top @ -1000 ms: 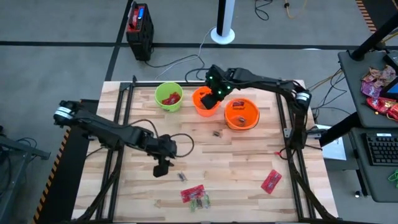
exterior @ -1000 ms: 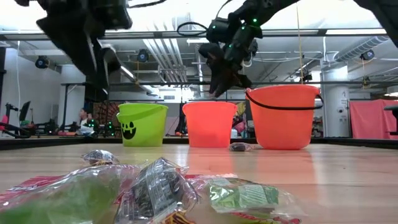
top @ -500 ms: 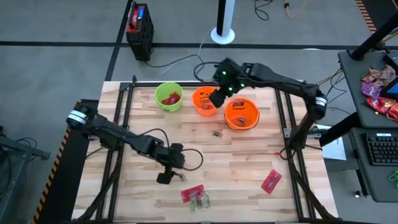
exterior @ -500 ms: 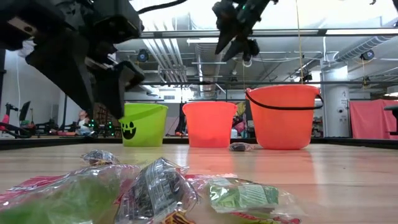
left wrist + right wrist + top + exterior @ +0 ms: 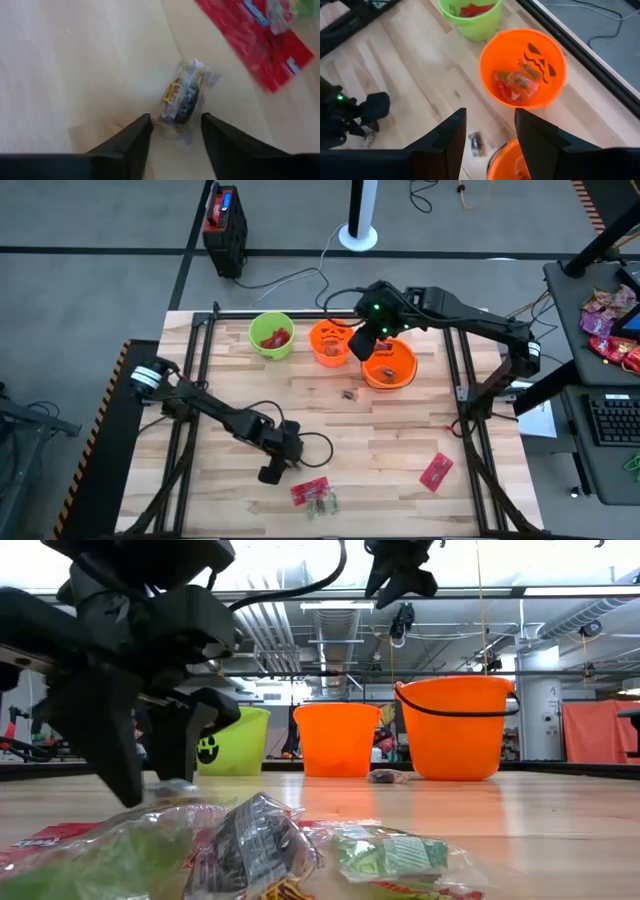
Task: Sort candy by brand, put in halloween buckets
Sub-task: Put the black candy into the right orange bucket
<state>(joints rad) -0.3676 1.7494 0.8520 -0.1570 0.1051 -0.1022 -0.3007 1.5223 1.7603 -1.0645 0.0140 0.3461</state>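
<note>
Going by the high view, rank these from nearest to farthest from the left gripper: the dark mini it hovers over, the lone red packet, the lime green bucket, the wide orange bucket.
From the left gripper:
1. Dark mini, right beside its fingers, near the front edge.
2. Lime green bucket, at the back left.
3. and 4. Lone red packet, front right, and wide orange bucket, back right: too close to call.

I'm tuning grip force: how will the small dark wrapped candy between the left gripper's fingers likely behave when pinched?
The dark candy lies flat, so it seems unlikely to roll. Its clear crinkly wrapper flares loosely at the ends, so it will probably crumple and may slip. It looks light, so the open left gripper could nudge it across the smooth table.
</note>
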